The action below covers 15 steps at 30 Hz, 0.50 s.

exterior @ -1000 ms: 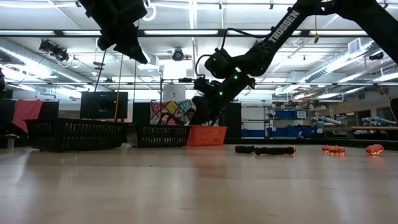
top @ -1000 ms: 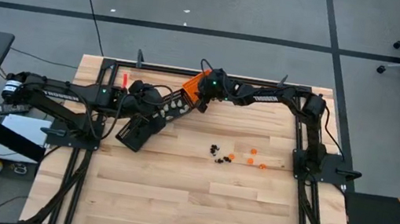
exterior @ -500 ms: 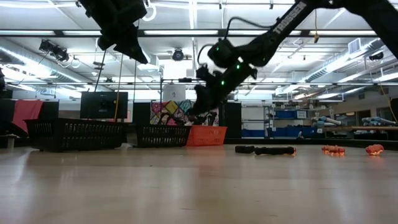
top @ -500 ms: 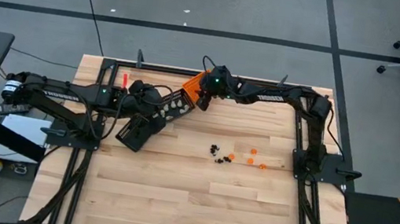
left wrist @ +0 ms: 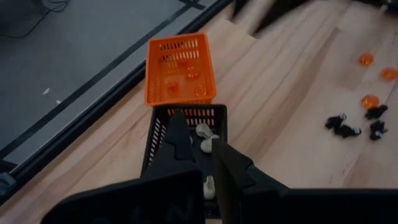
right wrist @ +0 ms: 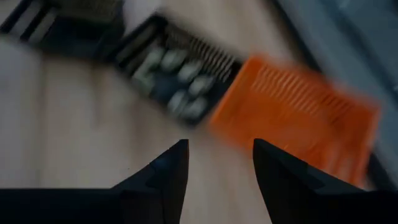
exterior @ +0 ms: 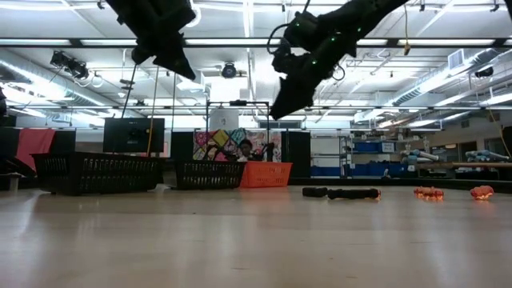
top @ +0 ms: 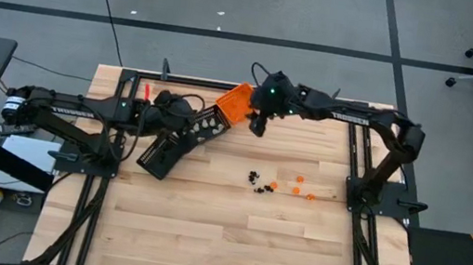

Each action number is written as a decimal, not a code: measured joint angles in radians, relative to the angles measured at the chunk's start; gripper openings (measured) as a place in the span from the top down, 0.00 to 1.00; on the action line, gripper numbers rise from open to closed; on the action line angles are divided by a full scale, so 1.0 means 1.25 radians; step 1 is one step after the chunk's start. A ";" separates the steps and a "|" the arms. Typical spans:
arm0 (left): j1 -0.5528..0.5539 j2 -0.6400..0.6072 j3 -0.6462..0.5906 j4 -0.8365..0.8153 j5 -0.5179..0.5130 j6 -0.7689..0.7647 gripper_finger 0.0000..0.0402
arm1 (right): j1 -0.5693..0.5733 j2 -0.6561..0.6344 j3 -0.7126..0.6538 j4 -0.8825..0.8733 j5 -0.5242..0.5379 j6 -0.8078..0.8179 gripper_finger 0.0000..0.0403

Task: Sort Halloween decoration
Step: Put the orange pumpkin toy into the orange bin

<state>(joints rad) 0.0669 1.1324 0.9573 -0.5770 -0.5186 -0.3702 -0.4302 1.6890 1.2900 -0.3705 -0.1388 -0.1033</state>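
Note:
The orange tray (top: 234, 102) sits near the far edge and holds a few orange trinkets (left wrist: 180, 73). Next to it a black tray (top: 206, 128) holds whitish trinkets (left wrist: 203, 137). A second black tray (top: 166, 152) lies nearer. Loose black trinkets (top: 257, 181) and orange trinkets (top: 298, 178) rest on the wood right of centre. My left gripper (left wrist: 198, 134) hovers over the first black tray, slightly open. My right gripper (top: 258, 125) is raised just right of the orange tray, open and empty (right wrist: 217, 146).
In the low view the trays (exterior: 210, 174) stand in a row at the back, and the loose trinkets (exterior: 340, 193) lie to their right. A dark frame (top: 225, 85) borders the table. Bare wood (top: 221, 234) spans the near half.
My right gripper has risen from low over the orange tray and moved toward the table's right, clear of the tray. It stays open. My left arm has kept still.

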 joint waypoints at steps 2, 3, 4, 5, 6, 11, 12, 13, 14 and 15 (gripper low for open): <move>0.008 0.000 0.000 0.012 0.000 0.000 1.00 | 0.014 -0.006 0.000 -0.076 -0.020 0.004 0.55; 0.011 0.000 0.000 0.015 0.000 0.000 1.00 | 0.022 -0.007 0.000 -0.115 -0.029 0.005 0.55; 0.014 0.000 0.000 0.018 0.000 0.000 1.00 | 0.030 -0.007 0.000 -0.152 -0.035 0.005 0.55; 0.017 0.000 0.000 0.023 0.000 0.000 1.00 | 0.039 -0.007 0.000 -0.192 -0.036 0.005 0.55; 0.018 0.000 0.000 0.026 0.000 0.000 1.00 | 0.047 -0.007 0.000 -0.234 -0.037 0.005 0.55; 0.017 0.000 0.000 0.028 0.000 0.013 1.00 | 0.086 -0.007 0.000 -0.405 -0.011 0.009 0.55; 0.017 0.000 0.000 0.028 0.000 0.013 1.00 | 0.091 -0.007 0.000 -0.437 -0.011 0.016 0.55; 0.017 0.000 0.000 0.028 0.000 0.013 1.00 | 0.096 -0.007 0.000 -0.468 -0.011 0.021 0.56; 0.017 0.000 0.000 0.028 0.000 0.012 1.00 | 0.101 -0.008 0.000 -0.498 -0.011 0.025 0.56; 0.017 0.000 0.000 0.028 0.000 0.012 1.00 | 0.105 -0.008 0.000 -0.526 -0.011 0.027 0.56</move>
<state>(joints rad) 0.0879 1.1324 0.9573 -0.5415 -0.5186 -0.3550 -0.2995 1.6791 1.2896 -1.0279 -0.1528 -0.0696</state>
